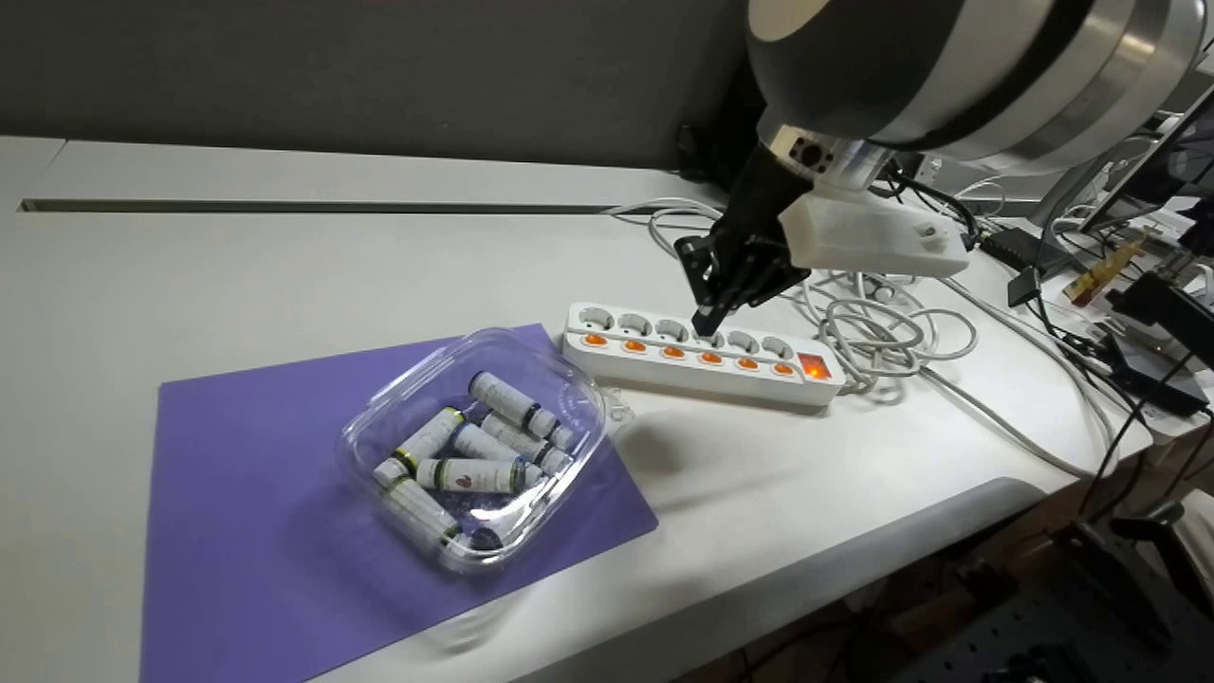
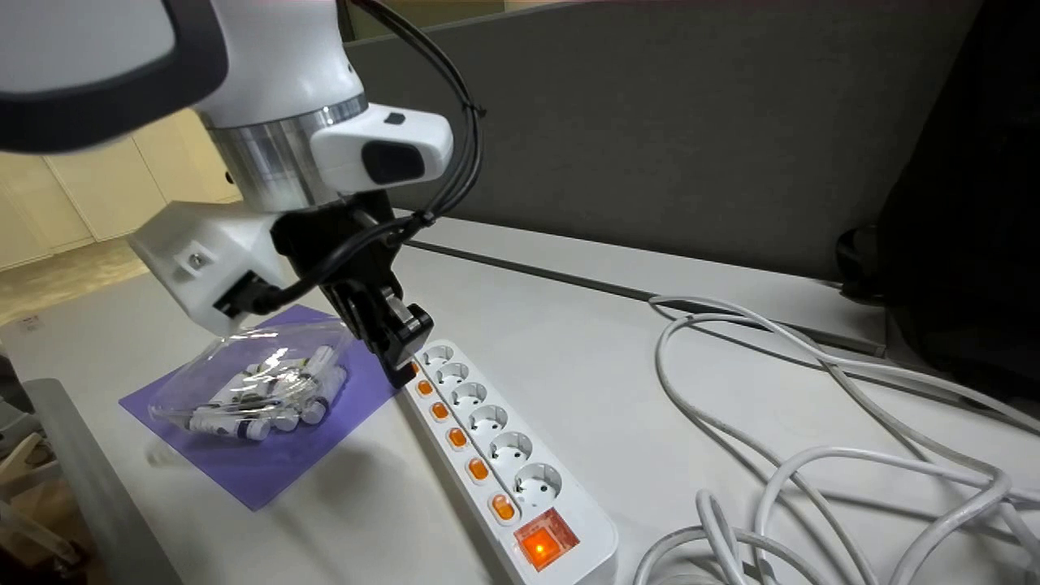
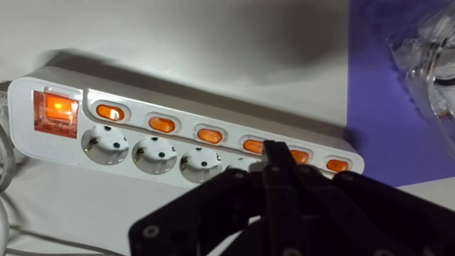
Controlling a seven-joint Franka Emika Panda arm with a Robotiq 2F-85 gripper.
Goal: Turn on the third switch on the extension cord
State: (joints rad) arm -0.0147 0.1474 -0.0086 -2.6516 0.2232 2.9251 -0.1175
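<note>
The white extension cord (image 1: 697, 379) lies on the table in both exterior views (image 2: 478, 446) and the wrist view (image 3: 185, 129). It has a row of orange switches beside round sockets. A larger red main switch (image 3: 58, 110) glows at its cable end. My gripper (image 1: 704, 324) is shut and empty, fingertips pointing down over the strip (image 2: 400, 370). In the wrist view its fingertips (image 3: 275, 145) overlap the right edge of the third switch (image 3: 251, 146) from the mat end and partly cover the second (image 3: 300, 156). The tips appear above the strip; contact is unclear.
A clear plastic tray (image 1: 579, 427) of several grey-white vials stands on a purple mat (image 1: 237, 493) by the strip's end. Loose white cables (image 1: 882, 327) coil at the other end (image 2: 707, 406). A grey partition (image 1: 379, 85) stands behind the table. The table's front edge (image 1: 806, 560) is nearby.
</note>
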